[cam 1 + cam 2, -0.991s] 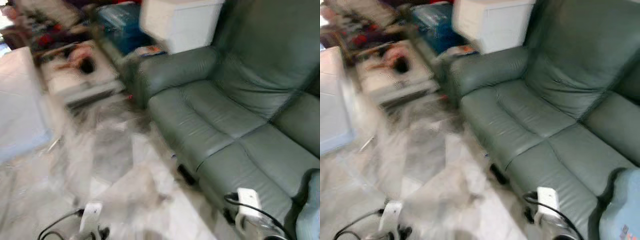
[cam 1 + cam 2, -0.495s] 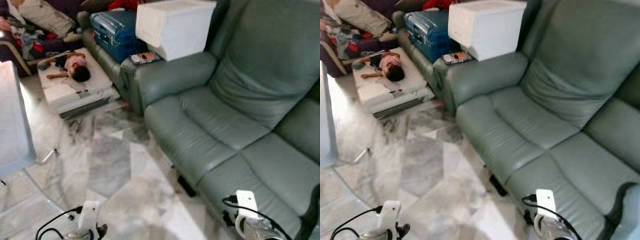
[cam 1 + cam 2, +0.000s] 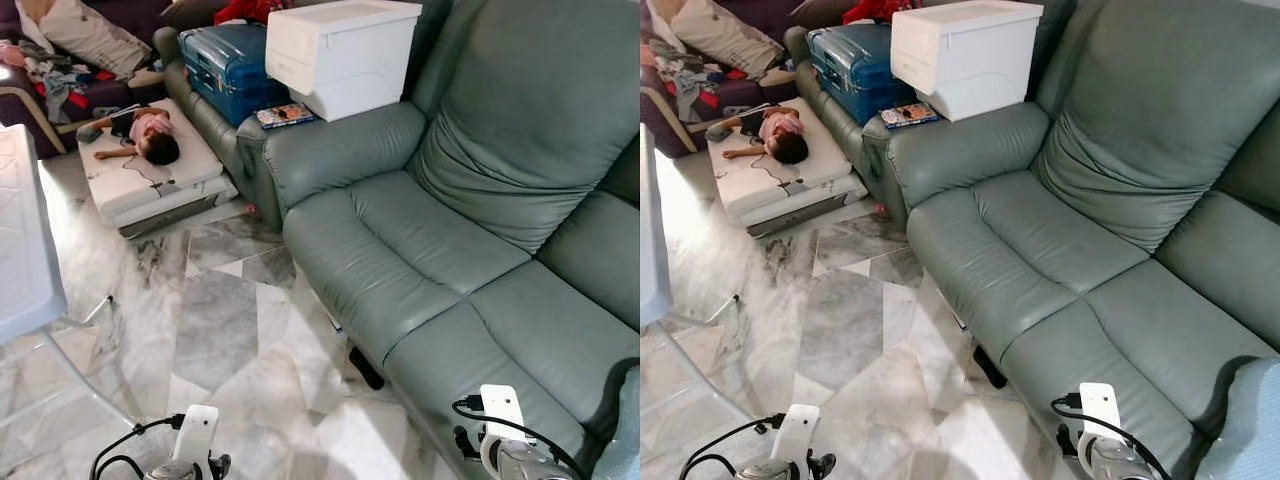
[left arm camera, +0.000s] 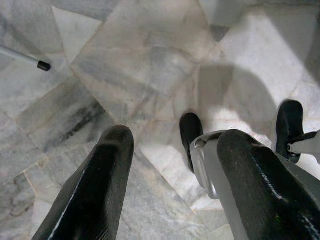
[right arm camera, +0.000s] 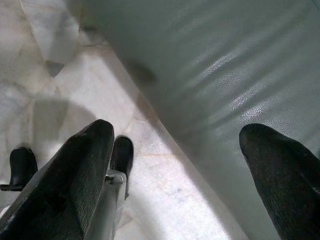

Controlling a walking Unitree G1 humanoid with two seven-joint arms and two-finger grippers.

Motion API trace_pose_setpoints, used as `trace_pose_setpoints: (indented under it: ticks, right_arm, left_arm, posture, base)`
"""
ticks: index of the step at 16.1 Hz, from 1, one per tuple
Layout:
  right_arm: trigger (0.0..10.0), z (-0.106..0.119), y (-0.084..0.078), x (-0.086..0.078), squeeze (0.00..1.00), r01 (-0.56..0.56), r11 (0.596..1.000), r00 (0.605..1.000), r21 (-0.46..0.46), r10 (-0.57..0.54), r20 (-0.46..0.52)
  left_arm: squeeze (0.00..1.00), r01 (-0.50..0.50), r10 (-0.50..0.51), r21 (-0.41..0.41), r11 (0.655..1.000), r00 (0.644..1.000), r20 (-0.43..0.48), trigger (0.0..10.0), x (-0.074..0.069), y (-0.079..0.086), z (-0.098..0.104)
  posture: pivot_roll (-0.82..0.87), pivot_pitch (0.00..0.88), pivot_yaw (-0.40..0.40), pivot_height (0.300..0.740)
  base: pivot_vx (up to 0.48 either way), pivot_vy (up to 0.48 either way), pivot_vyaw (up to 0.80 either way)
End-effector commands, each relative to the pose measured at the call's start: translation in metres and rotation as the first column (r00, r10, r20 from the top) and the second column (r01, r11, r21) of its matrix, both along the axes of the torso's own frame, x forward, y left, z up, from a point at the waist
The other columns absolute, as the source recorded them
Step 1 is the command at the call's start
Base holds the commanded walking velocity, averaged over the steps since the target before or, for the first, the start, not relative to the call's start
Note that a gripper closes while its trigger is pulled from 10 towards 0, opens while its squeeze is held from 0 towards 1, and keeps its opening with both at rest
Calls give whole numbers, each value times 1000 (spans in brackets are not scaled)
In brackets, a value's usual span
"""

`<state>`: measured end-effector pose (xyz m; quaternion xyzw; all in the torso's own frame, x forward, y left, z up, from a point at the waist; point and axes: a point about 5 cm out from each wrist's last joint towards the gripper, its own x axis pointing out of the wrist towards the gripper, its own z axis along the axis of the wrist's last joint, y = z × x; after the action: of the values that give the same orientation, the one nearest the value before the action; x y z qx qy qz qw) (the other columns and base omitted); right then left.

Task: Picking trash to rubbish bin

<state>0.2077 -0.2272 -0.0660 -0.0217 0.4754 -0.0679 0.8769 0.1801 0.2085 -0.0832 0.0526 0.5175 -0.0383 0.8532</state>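
Note:
My left gripper (image 4: 172, 137) hangs open over the grey marble floor (image 3: 225, 330), its two black fingers (image 4: 107, 165) well apart with nothing between them. My right gripper (image 5: 177, 130) is also open and empty, held low where the floor meets the front of the green leather sofa (image 3: 420, 240). Both wrists show at the bottom edge of the head views, the left wrist (image 3: 195, 440) over the floor and the right wrist (image 3: 500, 415) in front of the sofa seat. A small reddish bit (image 3: 250, 208) lies on the floor by the sofa's corner.
A white storage box (image 3: 340, 55) sits on the sofa's armrest, with a blue suitcase (image 3: 225, 55) behind it. A person (image 3: 145, 135) lies on a low white mattress (image 3: 150, 185) at the back left. A white table (image 3: 25, 240) stands at the left. A black object (image 3: 365, 368) pokes out under the sofa.
The head camera has steadied and the blur is gone; the whole scene has shifted slightly. Both arms hang as before.

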Motion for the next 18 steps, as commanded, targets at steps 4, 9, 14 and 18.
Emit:
trace_pose_setpoints:
  ticks: [4, 9, 14, 18]
  right_arm:
    - [10000, -1, -1, -1, 0, 3, 1000, 1000, 0, -3, -9]
    - [10000, 0, -1, -1, 0, 0, 1000, 1000, 6, 0, -6]
    - [10000, -1, 0, -1, 0, 20, 999, 1000, 31, -20, 5]
    - [10000, -2, 3, -2, 0, 41, 998, 999, 55, -41, 6]
  left_arm:
    - [0, 5, -5, 27, 1000, 1000, 2, 10000, -1, 6, 1]
    - [0, -28, 23, 103, 994, 998, 56, 10000, 5, 16, 5]
    - [0, -4, -1, 117, 993, 999, 42, 10000, 5, 17, 6]
    - [0, 37, -40, 139, 990, 999, 22, 10000, 4, 19, 6]
  posture:
    - [85, 51, 23, 740]
    - [85, 51, 23, 740]
    - [102, 42, 52, 740]
    - [110, 24, 95, 740]
  base:
    - [0, 0, 0]
    - [0, 0, 0]
    - [0, 0, 0]
    - [0, 0, 0]
